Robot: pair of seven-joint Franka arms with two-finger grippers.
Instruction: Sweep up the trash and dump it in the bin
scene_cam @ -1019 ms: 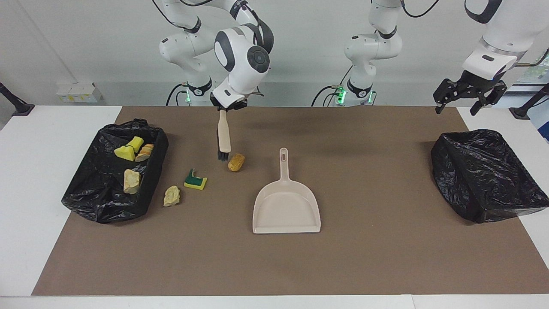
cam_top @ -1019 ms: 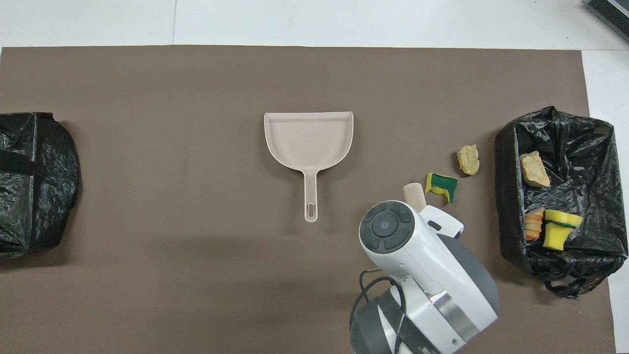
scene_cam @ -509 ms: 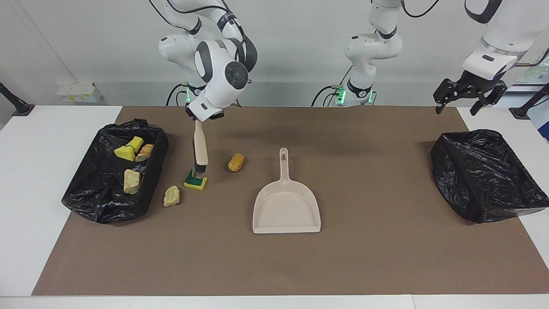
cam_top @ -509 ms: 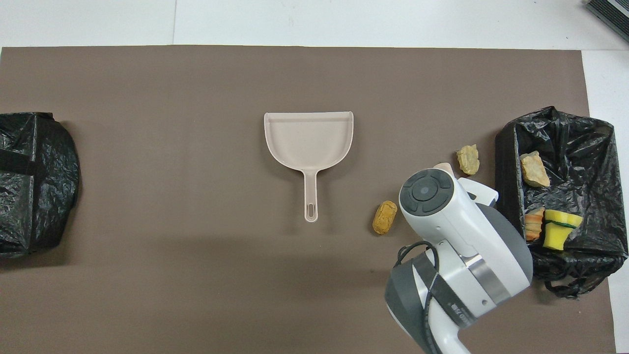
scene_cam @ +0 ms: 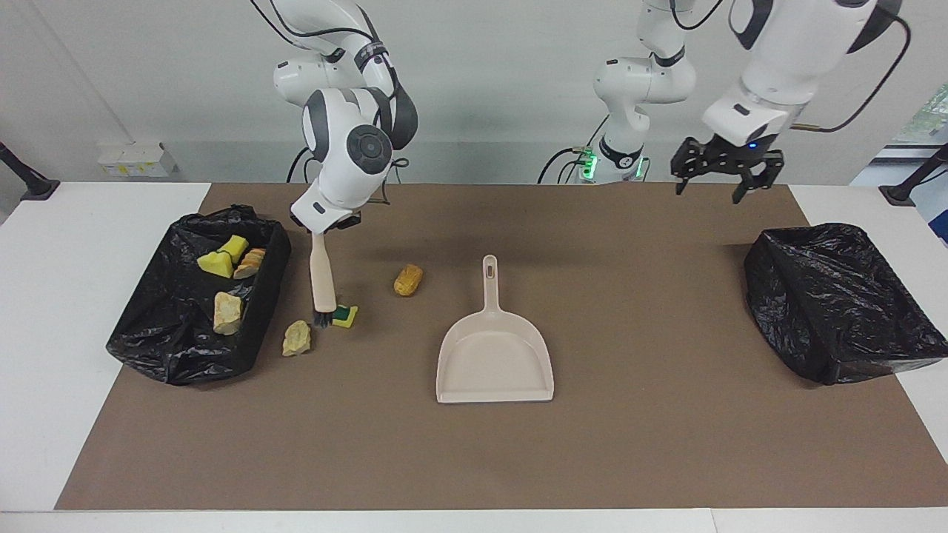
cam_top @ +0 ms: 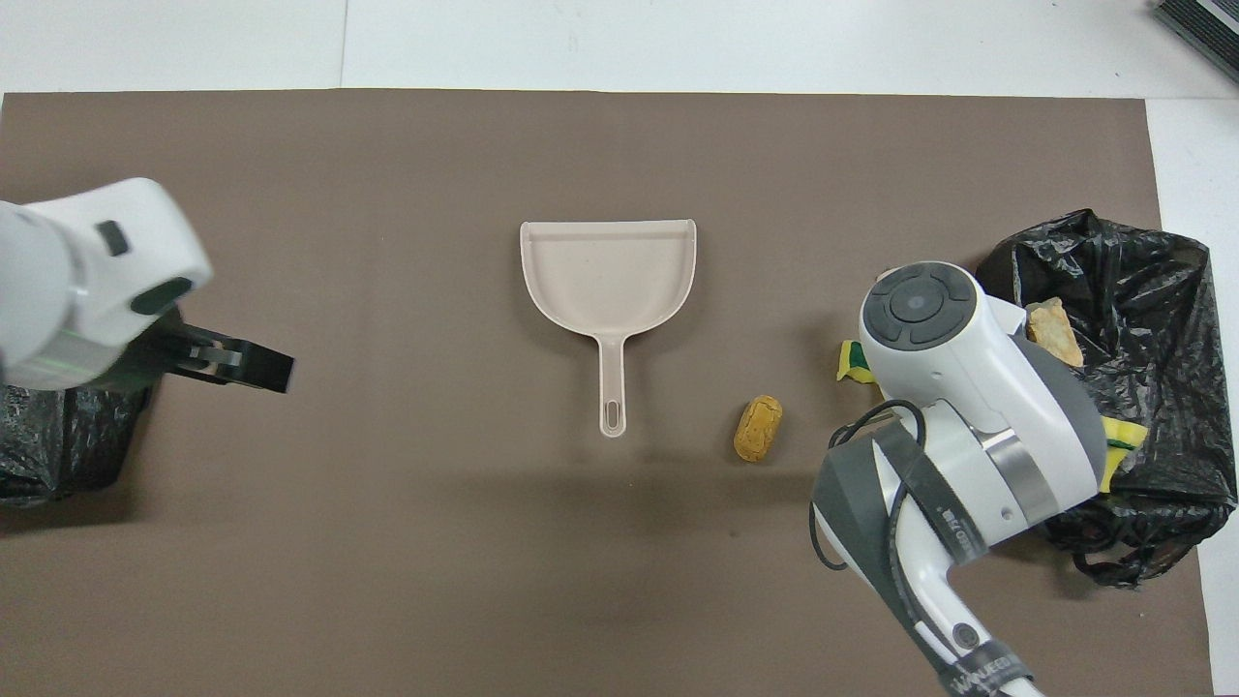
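My right gripper [scene_cam: 326,220] is shut on the top of the beige brush [scene_cam: 322,277], which hangs upright. Its black bristles touch the mat between a yellow-and-green sponge bit [scene_cam: 345,316] [cam_top: 851,359] and a pale beige lump [scene_cam: 296,338]. A tan-orange bread-like chunk [scene_cam: 408,280] [cam_top: 758,428] lies beside the handle of the beige dustpan [scene_cam: 495,370] [cam_top: 608,252]. More trash lies in the black-lined bin [scene_cam: 174,348] [cam_top: 1162,281] at the right arm's end. My left gripper [scene_cam: 715,185] [cam_top: 237,360] hangs open and holds nothing, over the mat near the other bin.
A second black-lined bin [scene_cam: 837,311] [cam_top: 58,455] stands at the left arm's end, with no trash showing in it. A brown mat [scene_cam: 666,444] covers the table between the bins. My right arm hides the beige lump in the overhead view.
My right arm carried the brush from the bread-like chunk toward the bin at its end and lowered it beside the sponge bit. My left arm swung in over the mat.
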